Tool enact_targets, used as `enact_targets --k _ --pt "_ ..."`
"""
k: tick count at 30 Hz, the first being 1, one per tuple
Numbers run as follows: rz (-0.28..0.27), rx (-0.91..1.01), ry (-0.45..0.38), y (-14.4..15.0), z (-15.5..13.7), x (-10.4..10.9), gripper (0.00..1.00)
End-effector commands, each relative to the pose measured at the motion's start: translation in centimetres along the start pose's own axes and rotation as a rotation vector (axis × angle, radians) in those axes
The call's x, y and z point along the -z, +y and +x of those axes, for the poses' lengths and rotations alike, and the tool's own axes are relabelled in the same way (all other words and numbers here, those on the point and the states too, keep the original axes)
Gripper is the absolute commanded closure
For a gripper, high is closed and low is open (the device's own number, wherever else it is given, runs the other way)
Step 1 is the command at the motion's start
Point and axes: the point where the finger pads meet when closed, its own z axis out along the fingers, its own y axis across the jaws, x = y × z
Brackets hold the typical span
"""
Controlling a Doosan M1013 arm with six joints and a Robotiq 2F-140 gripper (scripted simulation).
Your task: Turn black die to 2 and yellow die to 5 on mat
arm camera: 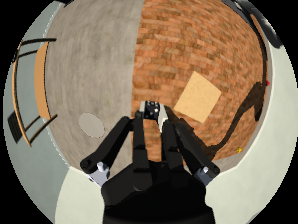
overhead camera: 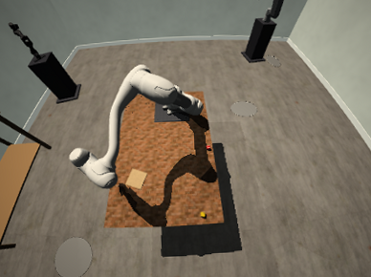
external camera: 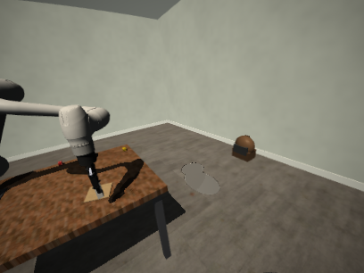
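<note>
Gripper (external camera: 99, 194) (arm camera: 151, 108) closed on the black die (arm camera: 151, 110), left of the mat (arm camera: 198, 97) in the wrist view and off it. Probably light and stiff, the die should take a pinch across opposite flat faces, though its edges could slip while turning. Right of the mat, well apart, sit the yellow die (overhead camera: 202, 214) (external camera: 124, 149) (arm camera: 239, 150) and, farther right, the red die (overhead camera: 209, 147) (external camera: 61, 163) (arm camera: 268, 83).

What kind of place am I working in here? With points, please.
Probably a robot lab or test room: a white arm (overhead camera: 115, 119) (external camera: 76, 122) over a table (overhead camera: 153, 146) (external camera: 40, 214) (arm camera: 200, 45), two black pedestals (overhead camera: 54, 75) (overhead camera: 260, 39) bearing devices, and plain walls.
</note>
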Motion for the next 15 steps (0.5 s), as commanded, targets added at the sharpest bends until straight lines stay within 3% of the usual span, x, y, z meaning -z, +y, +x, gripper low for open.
enact_targets --k 1,6,8,10,12,15 --pt "0.001 -0.002 -0.050 -0.03 0.05 -0.04 0.76" --pt "0.010 -0.009 -0.248 -0.23 0.45 -0.16 0.76" --pt "0.011 -0.009 -0.304 -0.27 0.55 -0.22 0.76" --pt "0.011 -0.009 -0.304 -0.27 0.55 -0.22 0.76" --pt "0.014 -0.011 -0.407 -0.36 0.80 -0.32 0.76" --pt "0.000 -0.001 -0.487 0.03 0.75 -0.46 0.76"
